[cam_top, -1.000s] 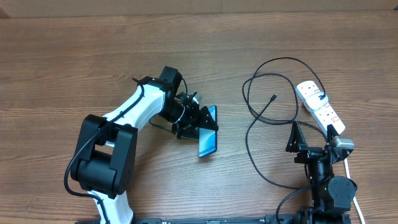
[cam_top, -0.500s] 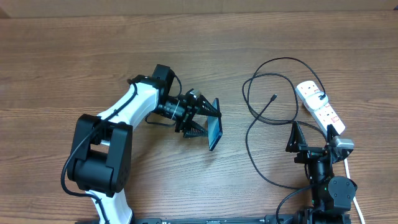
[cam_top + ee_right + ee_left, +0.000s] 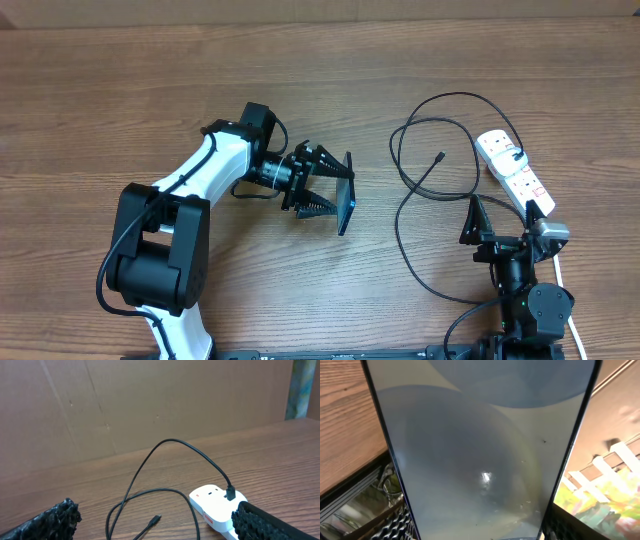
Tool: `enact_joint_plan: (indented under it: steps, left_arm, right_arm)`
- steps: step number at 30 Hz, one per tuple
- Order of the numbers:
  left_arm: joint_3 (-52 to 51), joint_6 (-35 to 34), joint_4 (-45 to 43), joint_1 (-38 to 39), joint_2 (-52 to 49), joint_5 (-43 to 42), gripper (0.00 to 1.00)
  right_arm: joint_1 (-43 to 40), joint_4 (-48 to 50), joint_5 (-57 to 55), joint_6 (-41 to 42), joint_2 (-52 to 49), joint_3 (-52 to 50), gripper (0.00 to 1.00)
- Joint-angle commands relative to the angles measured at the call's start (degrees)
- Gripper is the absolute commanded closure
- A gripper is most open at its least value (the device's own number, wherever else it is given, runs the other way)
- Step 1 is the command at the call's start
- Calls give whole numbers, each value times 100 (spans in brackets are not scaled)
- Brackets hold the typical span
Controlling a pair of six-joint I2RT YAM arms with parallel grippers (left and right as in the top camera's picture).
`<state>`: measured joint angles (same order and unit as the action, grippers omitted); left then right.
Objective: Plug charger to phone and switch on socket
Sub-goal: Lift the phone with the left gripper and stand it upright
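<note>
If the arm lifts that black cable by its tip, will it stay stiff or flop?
Probably floppy: the cable lies in loose loops, so most would likely trail on the table. It looks thin, so probably light. Its far end seems plugged into the socket, so a long pull might drag that.

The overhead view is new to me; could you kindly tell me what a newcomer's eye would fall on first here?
The left claw draws the eye first: left of centre, it grips the phone, tipped up on edge. On the right, the black charger cable sprawls in loose loops, its connector tip lying free beside the white power strip, with the open right claw near the strip's closer end.
</note>
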<state>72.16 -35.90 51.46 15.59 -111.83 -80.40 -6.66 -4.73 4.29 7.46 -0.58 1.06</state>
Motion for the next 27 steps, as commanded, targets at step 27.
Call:
enact_joint_plan:
  steps: [27]
  left_arm:
    - [157,260,-841,-74,-59,485,43]
  right_arm:
    - [33,33,9,-26,39,-61,0]
